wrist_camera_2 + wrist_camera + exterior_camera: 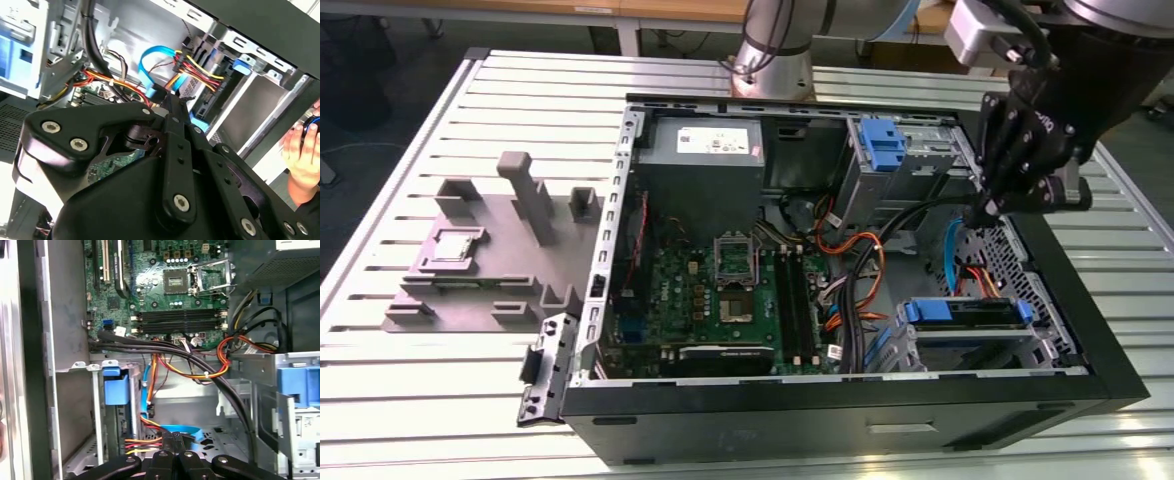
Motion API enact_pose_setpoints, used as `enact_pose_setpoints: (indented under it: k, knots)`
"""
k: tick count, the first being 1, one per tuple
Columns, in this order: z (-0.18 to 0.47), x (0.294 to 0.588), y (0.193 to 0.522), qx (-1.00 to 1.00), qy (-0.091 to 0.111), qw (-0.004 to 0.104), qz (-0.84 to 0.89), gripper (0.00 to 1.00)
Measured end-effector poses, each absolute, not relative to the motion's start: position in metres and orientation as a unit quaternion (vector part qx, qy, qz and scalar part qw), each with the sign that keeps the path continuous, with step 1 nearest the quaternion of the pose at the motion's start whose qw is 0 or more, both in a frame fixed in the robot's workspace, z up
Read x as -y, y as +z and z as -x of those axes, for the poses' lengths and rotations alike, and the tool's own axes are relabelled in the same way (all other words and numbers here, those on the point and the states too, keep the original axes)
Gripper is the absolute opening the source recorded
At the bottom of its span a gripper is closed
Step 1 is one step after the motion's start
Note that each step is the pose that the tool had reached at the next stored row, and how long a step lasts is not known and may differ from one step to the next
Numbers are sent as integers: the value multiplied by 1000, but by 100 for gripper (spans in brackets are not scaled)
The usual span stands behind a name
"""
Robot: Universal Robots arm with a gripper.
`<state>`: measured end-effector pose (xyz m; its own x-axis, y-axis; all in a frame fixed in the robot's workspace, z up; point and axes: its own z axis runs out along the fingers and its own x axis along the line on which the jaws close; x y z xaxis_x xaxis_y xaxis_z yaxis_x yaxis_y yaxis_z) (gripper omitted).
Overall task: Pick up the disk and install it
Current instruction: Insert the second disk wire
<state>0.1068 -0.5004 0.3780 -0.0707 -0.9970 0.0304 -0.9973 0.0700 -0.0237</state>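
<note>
Black gripper (175, 441) links lie nearest in both wrist views. The fingers are drawn together with nothing seen between them, and the tips hover just above the blue ribbon cable (192, 431) inside the open computer case (854, 400). The disk (963, 313) sits in the drive cage at the exterior view's near right, blue rail uppermost, apart from the gripper. Judged stage: installation, with the disk apparently seated or nearly so. Any finishing press would call for a path clear of the cables.
</note>
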Motion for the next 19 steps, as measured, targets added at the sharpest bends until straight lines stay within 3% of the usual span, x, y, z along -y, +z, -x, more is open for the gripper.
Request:
enact_pose_setpoints:
  k: [16,19]
  knots:
    - [-107,481,378,731,21,8,-682,10]
    - [-107,480,378,731,32,18,-681,10]
